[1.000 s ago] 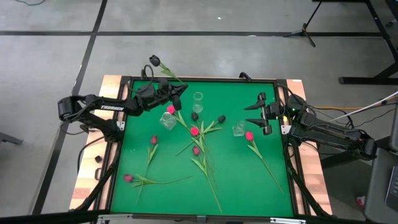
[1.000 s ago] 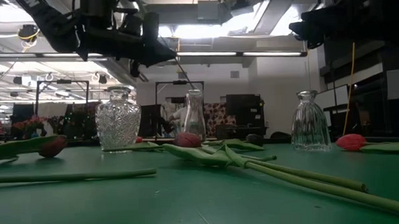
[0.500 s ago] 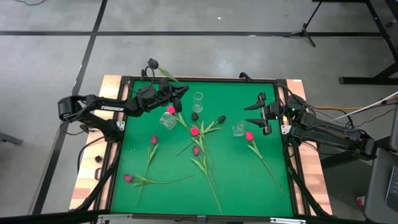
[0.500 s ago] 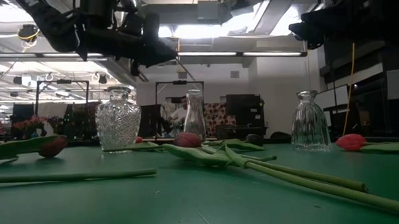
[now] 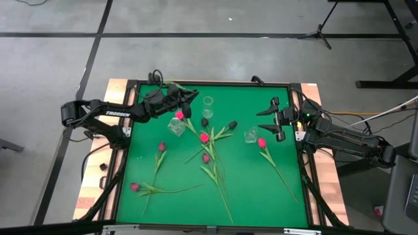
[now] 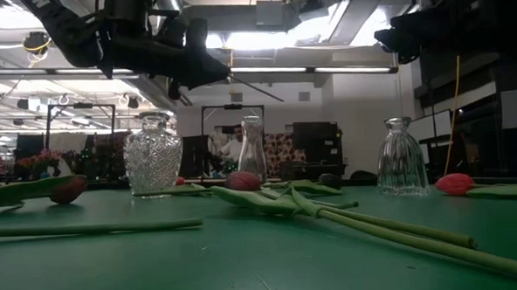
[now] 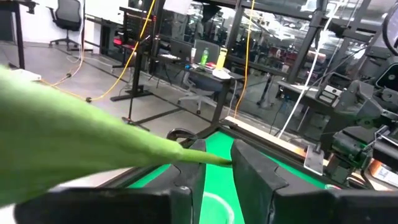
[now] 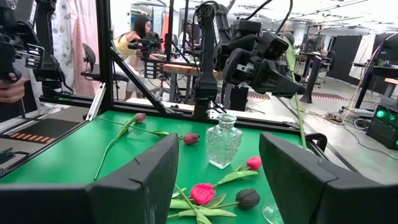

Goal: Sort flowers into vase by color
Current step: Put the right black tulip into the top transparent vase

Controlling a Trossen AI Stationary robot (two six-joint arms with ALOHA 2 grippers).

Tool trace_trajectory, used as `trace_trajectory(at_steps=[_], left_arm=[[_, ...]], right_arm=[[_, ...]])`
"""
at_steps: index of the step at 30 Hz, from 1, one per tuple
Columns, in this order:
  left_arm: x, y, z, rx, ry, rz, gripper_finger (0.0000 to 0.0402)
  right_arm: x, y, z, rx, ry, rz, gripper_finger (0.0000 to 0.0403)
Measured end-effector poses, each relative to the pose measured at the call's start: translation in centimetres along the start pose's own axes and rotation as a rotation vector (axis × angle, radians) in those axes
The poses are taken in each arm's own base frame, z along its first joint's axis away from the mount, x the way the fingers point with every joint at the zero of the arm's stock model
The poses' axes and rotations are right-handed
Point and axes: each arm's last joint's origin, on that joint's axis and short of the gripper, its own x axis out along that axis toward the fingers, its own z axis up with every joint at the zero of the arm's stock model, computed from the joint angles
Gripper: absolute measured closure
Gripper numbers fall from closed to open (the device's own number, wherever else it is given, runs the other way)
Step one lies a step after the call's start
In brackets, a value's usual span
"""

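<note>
Presently a placing step is judged to be in hand: the left tool (image 5: pixel 189 96) is held high near the far edge of the tabletop (image 5: pixel 261 196), to the left of the slim vase (image 5: pixel 208 102). Its fingers (image 7: pixel 252 177) are parted a little, and the leaf of one flower (image 7: pixel 93 137) is seen across the gap, with no firm pinch evident. The right tool (image 5: pixel 269 120) is parked partly open and empty at the right edge, and the other flowers (image 5: pixel 212 163) are left lying mid-tabletop. Next, it is judged, the stem must be seen to drop into the vase mouth before another flower of matching colour is fetched.
</note>
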Motion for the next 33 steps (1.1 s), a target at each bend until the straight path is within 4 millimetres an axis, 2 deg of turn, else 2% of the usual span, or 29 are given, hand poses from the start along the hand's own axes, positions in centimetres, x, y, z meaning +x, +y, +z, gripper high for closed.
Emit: trace_trajectory(at_steps=[8, 16, 28, 33], left_arm=[[0.0, 0.0, -0.1, -0.007, 0.006, 0.002, 0.0334], [0.0, 0.0, -0.1, -0.006, 0.005, 0.003, 0.0392], [0.0, -0.3, 0.0, 0.003, 0.01, -0.008, 0.0399], [1.2, -1.4, 1.4, 0.05, 0.09, -0.006, 0.04]], right_arm=[[0.0, 0.0, -0.1, 0.008, 0.005, -0.001, 0.0178], [0.0, 0.0, -0.3, 0.03, 0.024, 0.0, 0.0178], [0.0, 0.0, -0.3, 0.029, 0.024, -0.001, 0.0178], [0.0, 0.0, -0.3, 0.029, 0.024, -0.005, 0.0178]])
